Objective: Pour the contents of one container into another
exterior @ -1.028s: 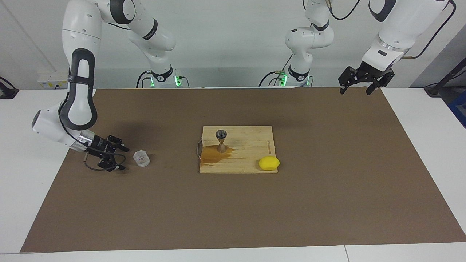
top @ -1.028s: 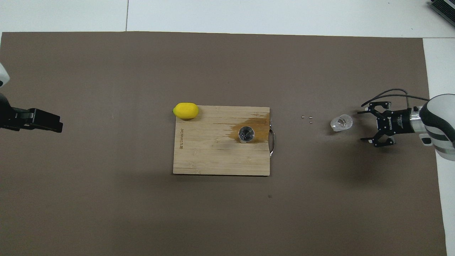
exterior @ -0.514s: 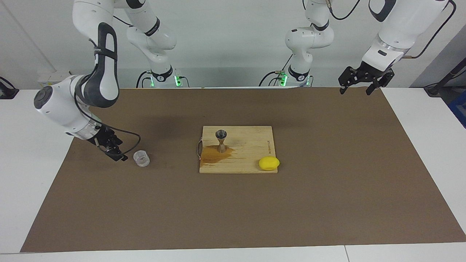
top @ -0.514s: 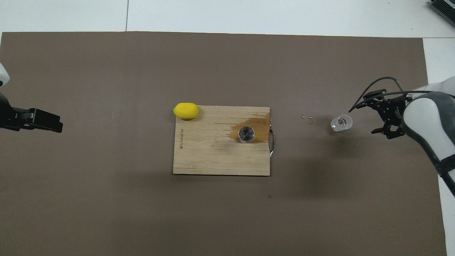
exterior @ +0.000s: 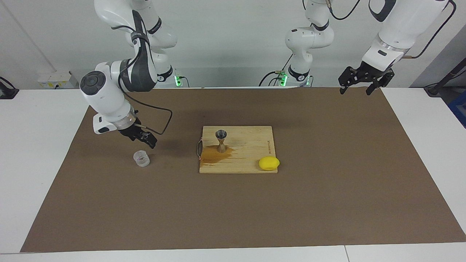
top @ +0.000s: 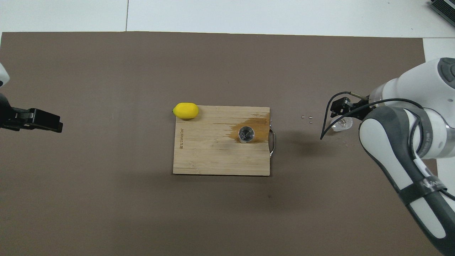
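So the right pincer (exterior: 142, 138) has swung up and away from the glass cup (exterior: 141, 158). A second ago it sat low beside the cup at tabletop height; now it hangs above it, spread and holding nothing. The cup hasn't budged: it stands upright on the brown mat (exterior: 327, 203) toward the right arm's end, well apart from the cutting board (exterior: 247, 160). The jigger (exterior: 221, 140) stands on the board, in a brown wet patch, with a lemon (exterior: 269, 163) at the board's corner. This looks like the arm backing off after setting the cup down, so the pour seems done, spill included. The left pincer (exterior: 364, 80) waits, spread, over its end of the mat. There's a printed mark along the board's edge, too small to read.
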Controlling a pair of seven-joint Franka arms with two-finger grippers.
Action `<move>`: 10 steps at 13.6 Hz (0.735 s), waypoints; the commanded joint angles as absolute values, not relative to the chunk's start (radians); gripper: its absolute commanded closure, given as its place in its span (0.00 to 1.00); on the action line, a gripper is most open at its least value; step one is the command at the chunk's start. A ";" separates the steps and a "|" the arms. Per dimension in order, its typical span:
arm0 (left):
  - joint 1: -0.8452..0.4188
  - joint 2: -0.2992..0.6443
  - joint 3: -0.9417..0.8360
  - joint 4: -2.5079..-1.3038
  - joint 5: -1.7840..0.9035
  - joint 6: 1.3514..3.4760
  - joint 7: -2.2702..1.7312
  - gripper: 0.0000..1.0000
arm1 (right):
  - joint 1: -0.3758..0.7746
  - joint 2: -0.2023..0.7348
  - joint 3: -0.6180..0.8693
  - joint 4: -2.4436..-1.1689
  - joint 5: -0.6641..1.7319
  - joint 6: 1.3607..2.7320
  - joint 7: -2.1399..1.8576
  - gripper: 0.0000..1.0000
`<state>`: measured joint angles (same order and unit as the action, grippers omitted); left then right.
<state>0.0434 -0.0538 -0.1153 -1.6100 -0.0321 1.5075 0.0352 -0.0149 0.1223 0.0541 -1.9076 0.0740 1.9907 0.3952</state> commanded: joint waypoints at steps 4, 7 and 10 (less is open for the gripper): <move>0.057 -0.067 -0.129 -1.617 -0.018 1.497 0.025 0.00 | -0.006 -0.021 0.051 -1.823 0.052 1.827 0.195 0.00; 0.057 -0.067 -0.129 -1.617 -0.018 1.497 0.025 0.00 | -0.012 -0.009 0.049 -1.680 0.031 1.703 0.195 0.00; 0.057 -0.067 -0.129 -1.617 -0.017 1.497 0.025 0.00 | -0.003 0.015 0.051 -1.568 -0.024 1.576 0.193 0.00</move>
